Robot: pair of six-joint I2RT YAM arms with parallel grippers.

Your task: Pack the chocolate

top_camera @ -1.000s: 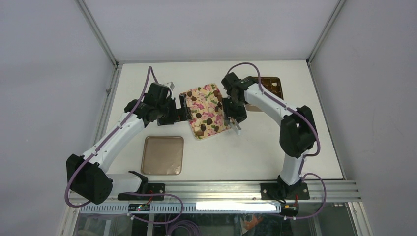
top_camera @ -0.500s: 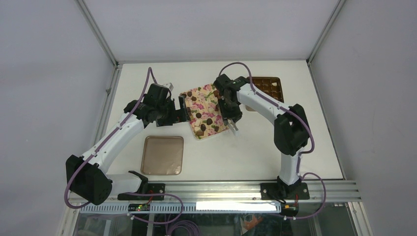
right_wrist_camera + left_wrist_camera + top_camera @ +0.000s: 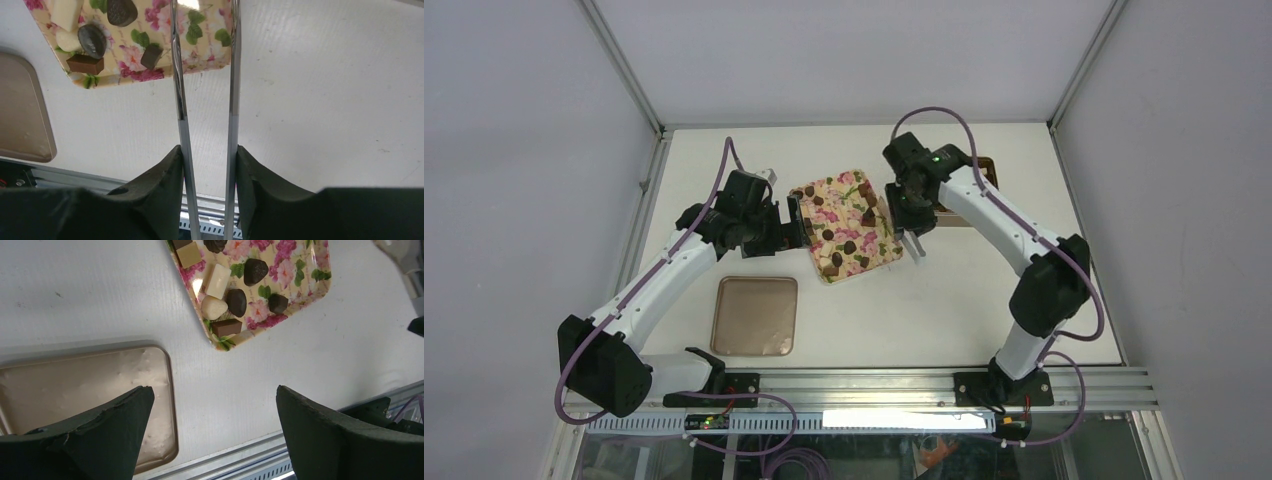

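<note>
Fingers on your left gripper are standing wide apart in the overhead view, hovering right at the left rim of the floral tray. They are not touching it. You are probably just parking that arm there. Your right gripper is hanging at the tray's right edge, gripping metal tongs, likely because the chocolate is too small for bare fingers. The pieces are lying scattered on the tray, left of that gripper. The compartment box is sitting mostly hidden behind the right arm.

From the left wrist, the left gripper is gaping with nothing inside, over bare table between the lid and the near corner of the tray. The chocolate is lying ahead of the fingertips, well clear of them.

From the right wrist, the right gripper is pressing both fingers against the two blades of the tongs, clamping them. The blades are running out of frame over the tray, so you cannot tell whether their tips are pinching a piece. The chocolate in view is lying left of the blades, untouched.
</note>
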